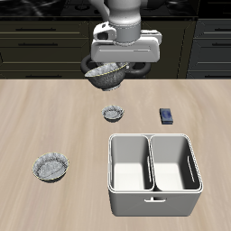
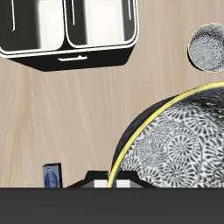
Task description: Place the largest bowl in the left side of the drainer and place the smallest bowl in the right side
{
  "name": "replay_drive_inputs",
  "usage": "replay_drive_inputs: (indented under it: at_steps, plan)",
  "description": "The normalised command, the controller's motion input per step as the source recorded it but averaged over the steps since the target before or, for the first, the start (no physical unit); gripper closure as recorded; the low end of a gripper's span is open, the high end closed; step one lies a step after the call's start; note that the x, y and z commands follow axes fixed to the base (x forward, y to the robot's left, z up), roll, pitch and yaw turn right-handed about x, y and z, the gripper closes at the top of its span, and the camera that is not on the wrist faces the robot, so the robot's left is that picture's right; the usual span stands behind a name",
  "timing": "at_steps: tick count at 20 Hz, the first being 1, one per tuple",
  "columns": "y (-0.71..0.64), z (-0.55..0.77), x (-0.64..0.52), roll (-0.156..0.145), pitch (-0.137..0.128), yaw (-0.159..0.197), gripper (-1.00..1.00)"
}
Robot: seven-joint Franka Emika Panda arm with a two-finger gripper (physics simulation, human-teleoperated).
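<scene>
Bowls are what this job turns on, and in the exterior view the largest bowl (image 1: 106, 76) hangs tilted in the air below the gripper (image 1: 110, 65), well above the counter (image 1: 54, 117) and toward its back edge; I judge the jaws to be closed on its rim, though the contact itself is too small to make out. The smallest bowl (image 1: 113, 114) sits on the counter about midway across, apart from the drainer (image 1: 153, 174), which stands near the front edge with both of its compartments showing nothing inside. A mid-sized bowl (image 1: 50, 167) rests toward the front edge on the side away from the drainer, and a small dark object (image 1: 167, 115) lies farther back than the drainer. In the wrist view the largest bowl (image 2: 179, 144) fills much of the picture close to the camera, its patterned inside and yellowish rim plain, while the drainer (image 2: 70, 54), the mid-sized bowl (image 2: 209, 46) and the small dark object (image 2: 52, 176) lie on the wood beyond it; the jaws themselves do not show clearly here. By my reading, neither placement is done: the first bowl is lifted but not yet carried over its compartment, and the second is untouched.
</scene>
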Motion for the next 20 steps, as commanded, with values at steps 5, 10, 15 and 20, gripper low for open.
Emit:
replay_drive_inputs:
  at_steps: [5,10,15,20]
  plan:
    - [0.44,0.14,0.13,0.020,0.011,-0.025,1.00]
    - [0.45,0.10,0.09,0.019,-0.008,0.011,1.00]
    - [0.03,0.04,0.03,-0.008,-0.001,-0.003,1.00]
    - [0.62,0.22,0.29,-0.029,-0.034,0.001,1.00]
